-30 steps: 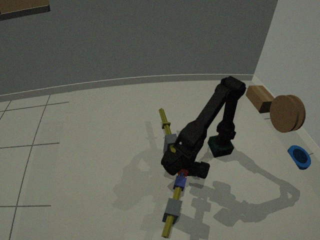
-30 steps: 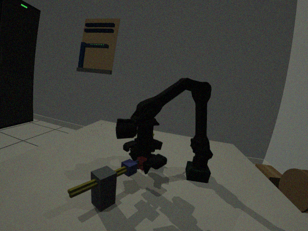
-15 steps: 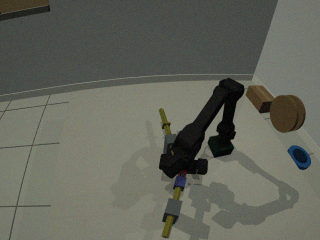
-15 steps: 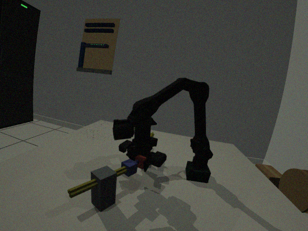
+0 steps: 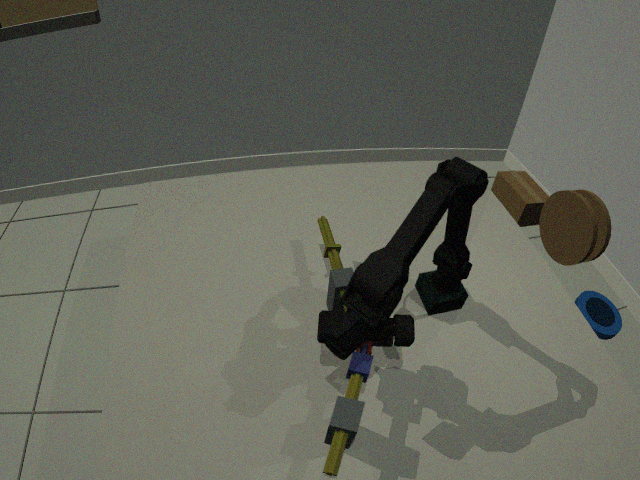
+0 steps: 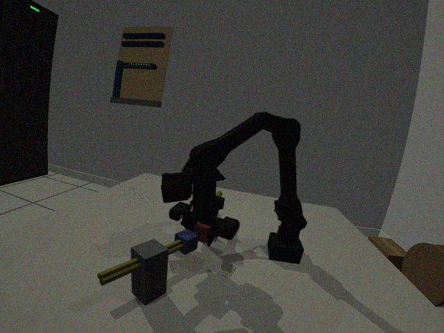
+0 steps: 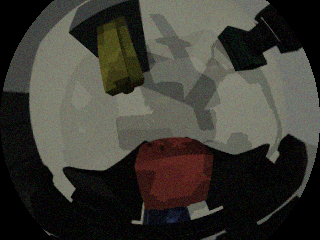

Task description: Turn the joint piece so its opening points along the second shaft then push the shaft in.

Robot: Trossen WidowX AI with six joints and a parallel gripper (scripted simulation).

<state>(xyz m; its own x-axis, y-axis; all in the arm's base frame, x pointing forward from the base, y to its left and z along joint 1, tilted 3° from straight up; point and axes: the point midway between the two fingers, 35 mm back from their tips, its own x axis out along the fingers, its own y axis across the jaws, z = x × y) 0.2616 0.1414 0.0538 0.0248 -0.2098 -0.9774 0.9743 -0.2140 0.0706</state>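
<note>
Yellow shafts (image 5: 354, 385), grey blocks (image 5: 346, 414), a red-and-blue joint piece (image 6: 202, 232), black arm (image 6: 279, 150).

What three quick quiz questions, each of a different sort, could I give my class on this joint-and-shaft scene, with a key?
1. True or false: the gripper is shut on the red joint piece.
2. Multiple choice: in the top view, the blue dish lies A) between the two grey blocks, B) beside the wall beyond the arm's base, C) on the near shaft.
3. Fill in: in the wrist view, the yellow shaft end sticks out of a grey ____.

Key: 1 true; 2 B; 3 block.
</note>
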